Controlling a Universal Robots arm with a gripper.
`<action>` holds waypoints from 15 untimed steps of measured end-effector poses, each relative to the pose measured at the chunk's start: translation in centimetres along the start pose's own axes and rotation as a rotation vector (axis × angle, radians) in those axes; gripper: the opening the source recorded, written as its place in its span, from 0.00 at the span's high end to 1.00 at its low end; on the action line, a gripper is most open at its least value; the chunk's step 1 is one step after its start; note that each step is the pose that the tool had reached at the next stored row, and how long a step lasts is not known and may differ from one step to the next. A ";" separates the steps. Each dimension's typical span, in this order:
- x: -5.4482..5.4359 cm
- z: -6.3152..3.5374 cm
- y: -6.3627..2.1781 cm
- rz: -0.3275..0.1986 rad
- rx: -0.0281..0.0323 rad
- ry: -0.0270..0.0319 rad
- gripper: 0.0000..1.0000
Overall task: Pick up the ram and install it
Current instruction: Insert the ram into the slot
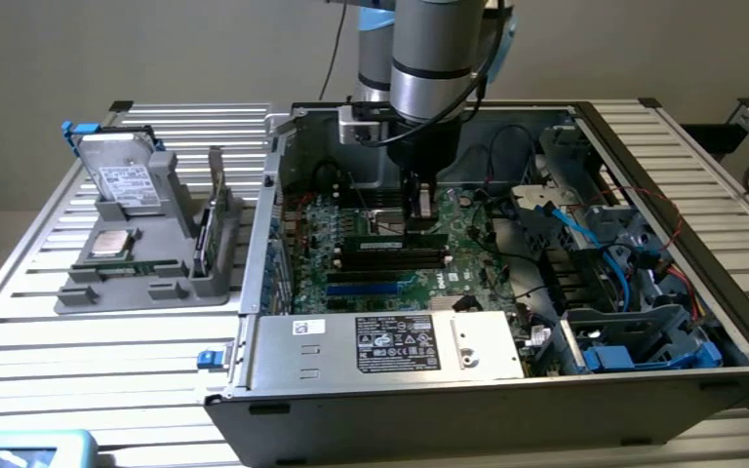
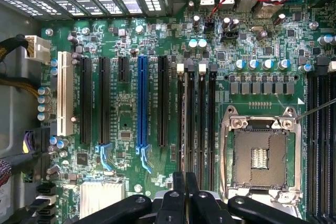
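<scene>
In the exterior view my gripper (image 1: 415,222) reaches down inside the open computer case, right over the motherboard's memory slots (image 1: 388,255). A slim green stick with a pale label, the ram (image 1: 398,234), stands on edge under the fingertips, lying along those slots, and the fingers look shut on it. In the wrist view the two black fingers (image 2: 179,182) sit pressed close together, in line with a long black memory slot (image 2: 187,119). I cannot tell the ram's thin edge apart from that slot there. The empty processor socket (image 2: 261,156) lies beside these slots.
The case walls (image 1: 268,195) box the arm in. Blue and black cables (image 1: 583,234) and drive cages (image 1: 635,336) crowd the exterior view's right. Outside, on the slatted table at the left, a grey fixture (image 1: 140,278) holds a hard drive (image 1: 125,180) and a silver processor chip (image 1: 114,244).
</scene>
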State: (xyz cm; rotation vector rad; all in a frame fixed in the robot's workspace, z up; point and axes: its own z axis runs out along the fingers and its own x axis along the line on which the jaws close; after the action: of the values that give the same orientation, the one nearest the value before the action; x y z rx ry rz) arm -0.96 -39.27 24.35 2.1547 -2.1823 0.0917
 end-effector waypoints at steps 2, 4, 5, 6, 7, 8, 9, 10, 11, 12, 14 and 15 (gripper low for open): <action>0.0 0.08 0.03 0.000 0.0000 0.0003 0.87; 0.0 0.21 0.07 0.000 0.0001 0.0005 0.87; 0.0 0.27 0.07 0.000 0.0001 0.0006 0.87; 0.0 0.31 0.08 0.000 0.0001 0.0008 0.87; 0.1 0.35 0.08 0.000 0.0001 0.0008 0.87; 0.1 0.38 0.08 0.000 0.0002 0.0007 0.87; 0.2 0.40 0.08 0.000 0.0002 0.0006 0.87; 0.2 0.42 0.08 0.000 0.0002 0.0005 0.87; 0.3 0.43 0.08 0.000 0.0001 0.0006 0.87; 0.4 0.45 0.08 0.000 0.0001 0.0007 0.87; 0.4 0.54 0.07 0.000 0.0007 0.0005 0.87; 0.4 0.57 0.07 0.000 0.0008 0.0007 0.87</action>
State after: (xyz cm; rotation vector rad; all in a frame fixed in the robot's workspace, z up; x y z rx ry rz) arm -1.04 -39.70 23.81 2.1548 -2.1824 0.0933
